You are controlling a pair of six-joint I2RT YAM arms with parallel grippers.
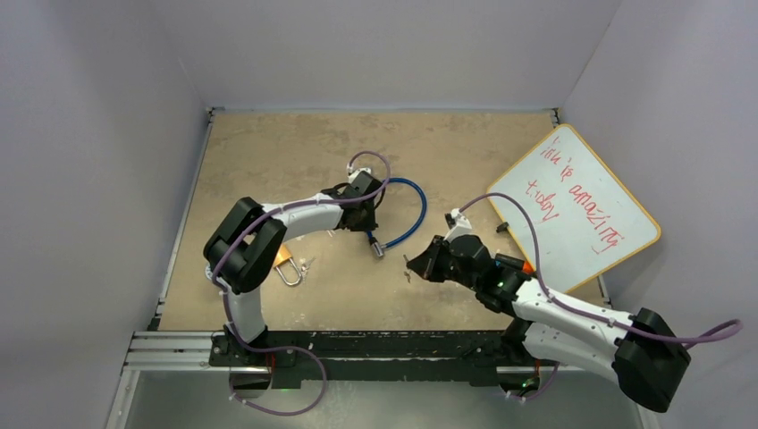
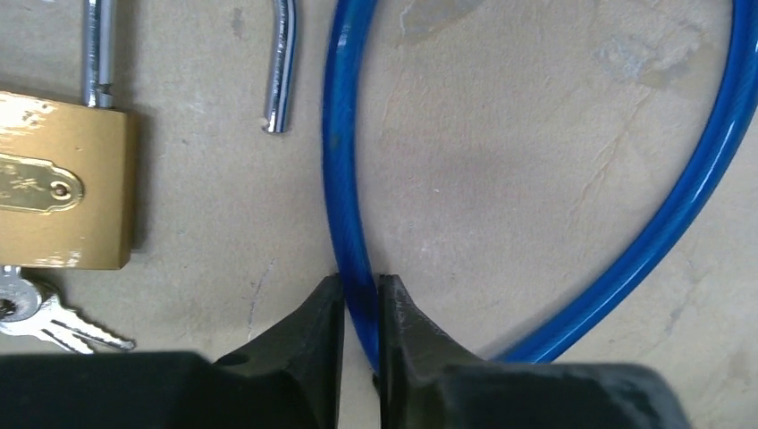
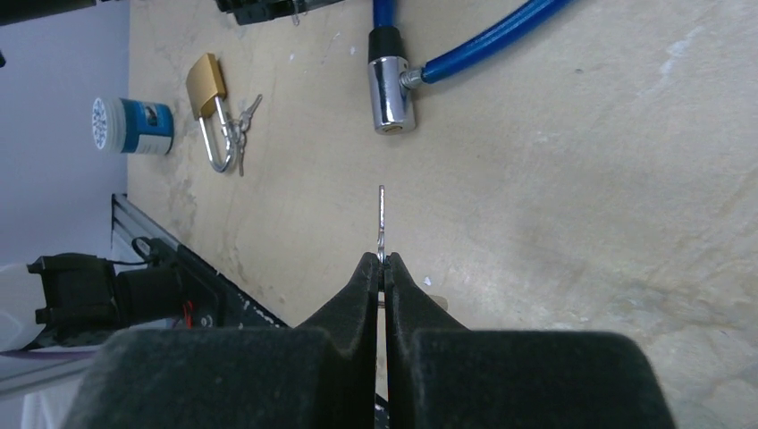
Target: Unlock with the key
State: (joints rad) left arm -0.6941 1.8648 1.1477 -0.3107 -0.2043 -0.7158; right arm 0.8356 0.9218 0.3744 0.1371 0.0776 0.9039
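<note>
Pointing tip-first toward lock cyl. [image 3: 391, 94]: key [image 3: 382, 216]

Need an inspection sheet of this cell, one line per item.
Surface: tan table, scuffed.
Job's things: blue cable lock on the table; key held edge-on.
Clutter: brass padlock with spare keys; whiteboard; blue-and-white tub.
Grippers: left pincer shut on the blue cable lock; right pincer shut on the key.
Cables: purple leads along both arms.
Surroundings: pale walls on three sides; metal rail at near edge.

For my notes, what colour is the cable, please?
The cable is blue, clearest in the left wrist view.
</note>
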